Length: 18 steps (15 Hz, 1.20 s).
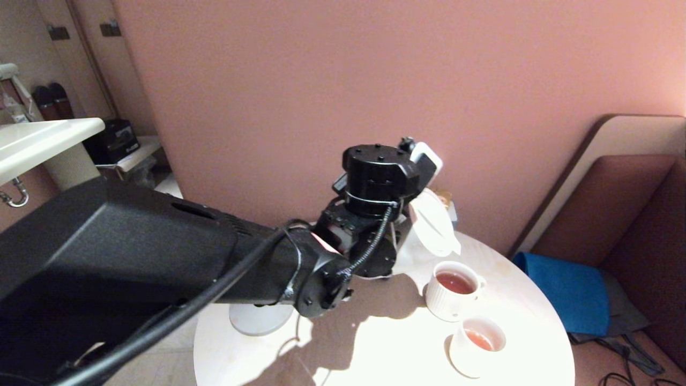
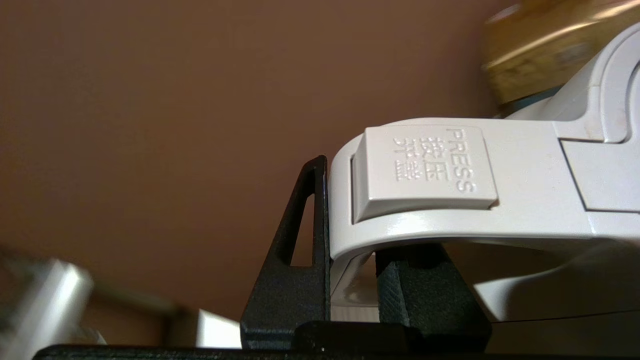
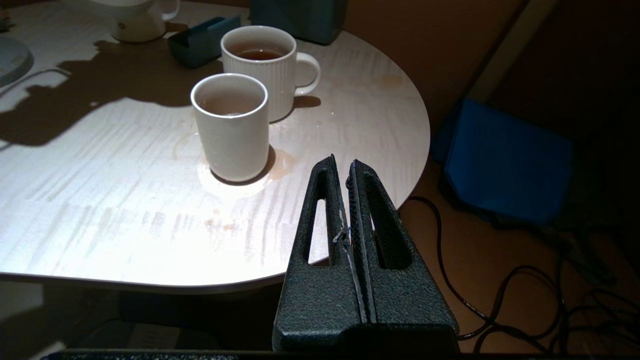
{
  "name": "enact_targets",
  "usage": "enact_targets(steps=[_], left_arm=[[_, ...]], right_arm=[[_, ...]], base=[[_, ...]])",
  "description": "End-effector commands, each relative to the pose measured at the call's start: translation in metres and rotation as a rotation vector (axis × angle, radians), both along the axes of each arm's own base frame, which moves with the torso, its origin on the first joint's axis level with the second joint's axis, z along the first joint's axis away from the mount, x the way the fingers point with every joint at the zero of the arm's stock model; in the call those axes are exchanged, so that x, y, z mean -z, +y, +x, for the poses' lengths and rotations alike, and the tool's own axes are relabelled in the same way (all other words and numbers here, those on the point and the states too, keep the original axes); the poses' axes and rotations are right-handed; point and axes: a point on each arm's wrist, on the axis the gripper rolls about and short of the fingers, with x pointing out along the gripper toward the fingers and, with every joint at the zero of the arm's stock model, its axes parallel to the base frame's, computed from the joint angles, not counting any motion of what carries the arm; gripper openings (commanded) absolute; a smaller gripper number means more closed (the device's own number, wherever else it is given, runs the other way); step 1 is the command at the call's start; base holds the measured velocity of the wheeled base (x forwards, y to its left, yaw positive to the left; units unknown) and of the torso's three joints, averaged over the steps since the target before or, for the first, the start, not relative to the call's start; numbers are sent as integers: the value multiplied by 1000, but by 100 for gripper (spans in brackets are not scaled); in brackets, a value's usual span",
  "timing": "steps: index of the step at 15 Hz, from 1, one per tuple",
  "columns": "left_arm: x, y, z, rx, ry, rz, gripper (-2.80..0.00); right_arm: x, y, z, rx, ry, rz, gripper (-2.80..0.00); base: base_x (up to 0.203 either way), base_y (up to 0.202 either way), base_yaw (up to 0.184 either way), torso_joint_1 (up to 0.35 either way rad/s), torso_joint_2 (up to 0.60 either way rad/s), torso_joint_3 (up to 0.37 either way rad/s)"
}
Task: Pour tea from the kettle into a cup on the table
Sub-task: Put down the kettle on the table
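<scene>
L gripper [image 2: 352, 280] jaws clamp the loop handle of the large cream-white jug kettle [image 1: 434, 225], held tilted above the ribbed white mug [image 1: 453, 292]. Small plain white cup [image 1: 477, 346] sits nearer, w/ some reddish-brown tea [image 1: 478, 340]. Step: carrying/pouring. Next: set kettle down on table. R gripper [image 3: 348, 170] closed, empty, off the pale wood round table [image 3: 125, 210] edge.

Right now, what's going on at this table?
The robot's left gripper is shut on the handle of the white kettle, holding it up and tilted above the round table, near the ribbed mug. That mug already holds reddish tea, and so does the plain cup in front of it. No stream from the spout can be seen. The right gripper sits shut and empty at the table's edge.
</scene>
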Motion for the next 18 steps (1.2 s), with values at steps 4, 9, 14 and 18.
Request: enact_targets(steps=[4,9,14,18], left_arm=[[7,61,10,-123,96,-329,-280],[39,122,10,-291,190,-594,-280],[74,177,8,-418,132,-740,-280],[99,208,3,-483,96,-752,-280]], right_arm=[[0,0,0,-1,0,-1,-280],[0,0,0,-1,0,-1,-280],[0,0,0,-1,0,-1,-280],[0,0,0,-1,0,-1,-280]], base=[[0,0,0,0,0,0],[0,0,0,0,0,0],[0,0,0,0,0,0],[0,0,0,0,0,0]])
